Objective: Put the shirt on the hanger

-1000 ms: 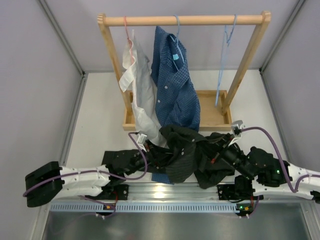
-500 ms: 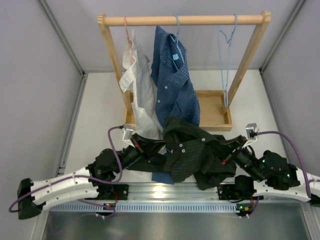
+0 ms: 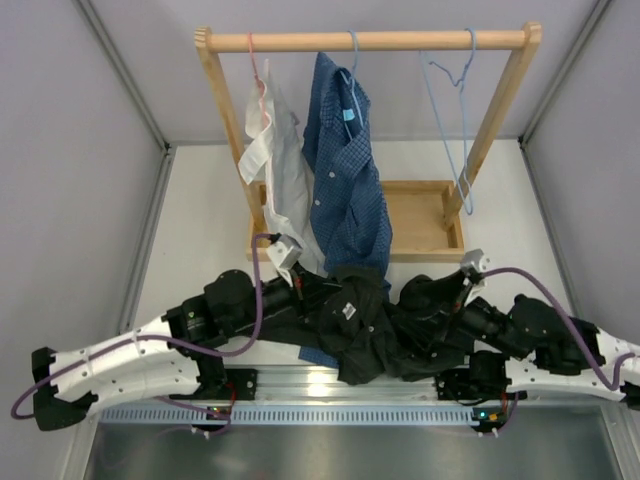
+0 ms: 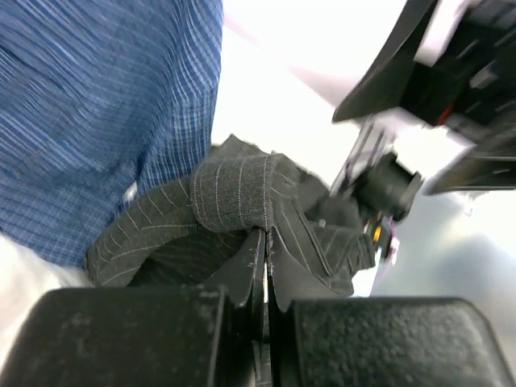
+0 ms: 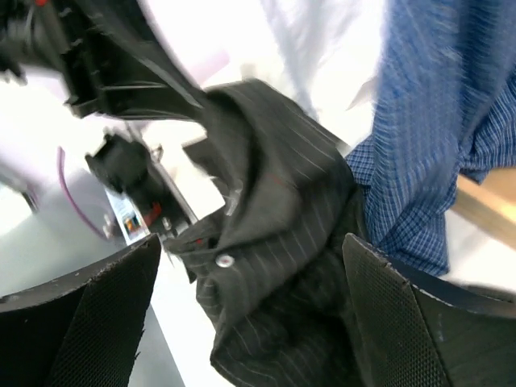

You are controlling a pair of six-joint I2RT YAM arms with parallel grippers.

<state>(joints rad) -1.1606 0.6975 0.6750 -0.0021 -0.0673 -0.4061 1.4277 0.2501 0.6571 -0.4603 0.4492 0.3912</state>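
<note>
One handover, just done: the left gripper [image 4: 264, 234] has snapped shut on a striped fold of the shirt [image 3: 365, 325], while the right gripper [image 5: 250, 274] has sprung wide, its jaws well apart with nothing gripped, the shirt's buttoned body in view beyond them. The shirt was stretched between the arms a moment ago and has slumped into a dark heap at the lower centre of the overhead view, against the hem of the blue checked shirt [image 3: 350, 190]. In the upper right the hanger [image 3: 466, 120] has swung round on the wooden rail [image 3: 400, 41] and hangs bare, well apart from the shirt. My read: a regrip, with the right arm freed to find a better hold and the hanging not yet begun
</note>
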